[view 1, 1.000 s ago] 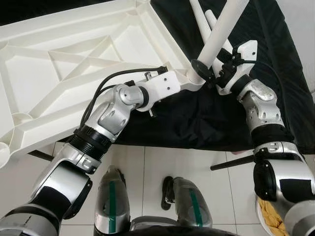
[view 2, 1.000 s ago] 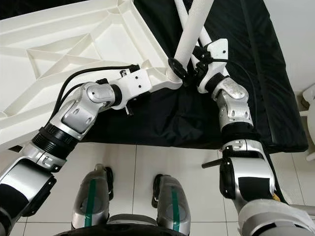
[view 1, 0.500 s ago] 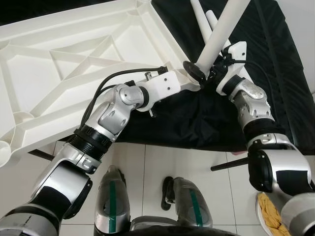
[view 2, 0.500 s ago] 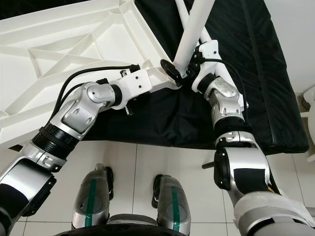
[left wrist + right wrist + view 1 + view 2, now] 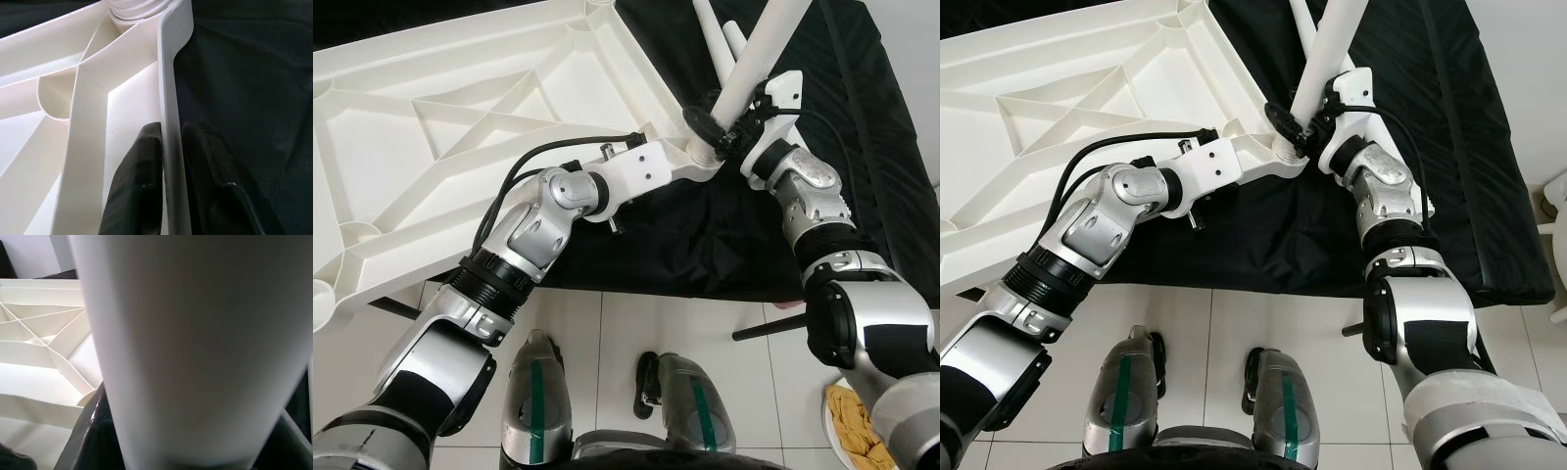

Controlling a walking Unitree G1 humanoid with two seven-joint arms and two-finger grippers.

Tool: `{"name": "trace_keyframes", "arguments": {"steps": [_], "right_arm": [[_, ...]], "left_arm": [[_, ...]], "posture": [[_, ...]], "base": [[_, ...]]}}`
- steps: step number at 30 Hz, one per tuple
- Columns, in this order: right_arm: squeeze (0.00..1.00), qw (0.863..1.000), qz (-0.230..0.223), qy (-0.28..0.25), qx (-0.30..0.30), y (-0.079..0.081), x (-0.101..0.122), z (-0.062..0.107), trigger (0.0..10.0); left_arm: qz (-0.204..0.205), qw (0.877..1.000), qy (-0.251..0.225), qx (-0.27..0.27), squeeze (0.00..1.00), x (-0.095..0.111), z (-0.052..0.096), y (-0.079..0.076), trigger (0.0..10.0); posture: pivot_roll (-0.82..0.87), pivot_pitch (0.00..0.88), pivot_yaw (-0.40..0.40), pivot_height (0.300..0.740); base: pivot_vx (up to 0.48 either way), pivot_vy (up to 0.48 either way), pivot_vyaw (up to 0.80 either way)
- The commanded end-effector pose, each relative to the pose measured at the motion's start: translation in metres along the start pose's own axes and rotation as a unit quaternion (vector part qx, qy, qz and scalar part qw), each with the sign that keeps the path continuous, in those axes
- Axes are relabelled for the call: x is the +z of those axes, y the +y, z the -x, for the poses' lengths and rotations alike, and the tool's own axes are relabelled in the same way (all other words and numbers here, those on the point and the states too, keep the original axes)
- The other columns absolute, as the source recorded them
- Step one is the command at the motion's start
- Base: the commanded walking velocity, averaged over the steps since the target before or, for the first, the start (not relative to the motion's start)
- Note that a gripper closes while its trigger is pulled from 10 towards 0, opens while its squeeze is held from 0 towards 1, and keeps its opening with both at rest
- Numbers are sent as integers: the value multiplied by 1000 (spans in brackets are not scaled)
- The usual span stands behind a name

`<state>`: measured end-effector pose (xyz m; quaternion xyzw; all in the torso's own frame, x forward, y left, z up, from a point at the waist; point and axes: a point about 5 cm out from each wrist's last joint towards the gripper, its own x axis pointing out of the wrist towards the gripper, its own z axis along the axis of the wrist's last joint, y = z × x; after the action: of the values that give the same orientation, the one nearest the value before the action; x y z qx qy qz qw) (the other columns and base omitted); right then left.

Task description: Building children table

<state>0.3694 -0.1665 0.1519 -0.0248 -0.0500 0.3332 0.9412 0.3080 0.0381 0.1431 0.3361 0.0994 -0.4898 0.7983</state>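
Note:
The white ribbed table top (image 5: 460,117) lies upside down, partly on a black cloth. My left gripper (image 5: 170,147) is shut on the table top's rim (image 5: 168,73) close to a corner, one finger on each side of it. The round corner socket (image 5: 132,7) lies just beyond. My right gripper (image 5: 729,127) is shut on the lower end of a white table leg (image 5: 759,54), which slants up and away. That end is at the table top's corner, beside my left wrist. The leg (image 5: 195,342) looms close in the right wrist view, with a black finger (image 5: 88,440) beside it.
Two more white legs (image 5: 717,39) lie on the black cloth (image 5: 862,147) behind the held one. Below are white floor tiles (image 5: 607,323), a black rod (image 5: 773,325) and a yellow cloth (image 5: 852,426) at the lower right. My feet (image 5: 538,401) stand near the cloth's edge.
My right gripper has moved a little left and farther away, the leg's lower end staying at the table top's corner, and its wrist has turned. The left arm has stayed put.

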Motion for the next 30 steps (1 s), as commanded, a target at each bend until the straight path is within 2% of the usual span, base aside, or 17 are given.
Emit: {"name": "trace_keyframes", "arguments": {"steps": [1,4,5,24,30], "right_arm": [[0,1000,-1,10,1,-3,-4,5,0],[0,1000,1,10,3,-2,-5,6,118],[0,1000,3,12,2,-2,-6,7,10000],[0,1000,-4,-1,-17,2,-9,10,10000],[0,998,-7,-40,-57,14,-4,9,10000]], "left_arm": [[-5,1000,4,-4,0,-1,-1,-4,10000],[-5,1000,3,-4,0,-1,-1,-4,10000],[-6,1000,3,-3,0,-1,-1,-3,10000],[-8,1000,-3,-7,0,2,-2,-6,10000],[-9,1000,-6,-8,0,3,-2,-7,10000]], "posture": [[63,44,-51,740],[62,45,-52,740],[60,46,-52,740],[48,58,-62,740],[43,58,-67,740]], "base": [[0,0,0],[0,0,0],[0,0,0],[0,0,0],[0,0,0]]}}
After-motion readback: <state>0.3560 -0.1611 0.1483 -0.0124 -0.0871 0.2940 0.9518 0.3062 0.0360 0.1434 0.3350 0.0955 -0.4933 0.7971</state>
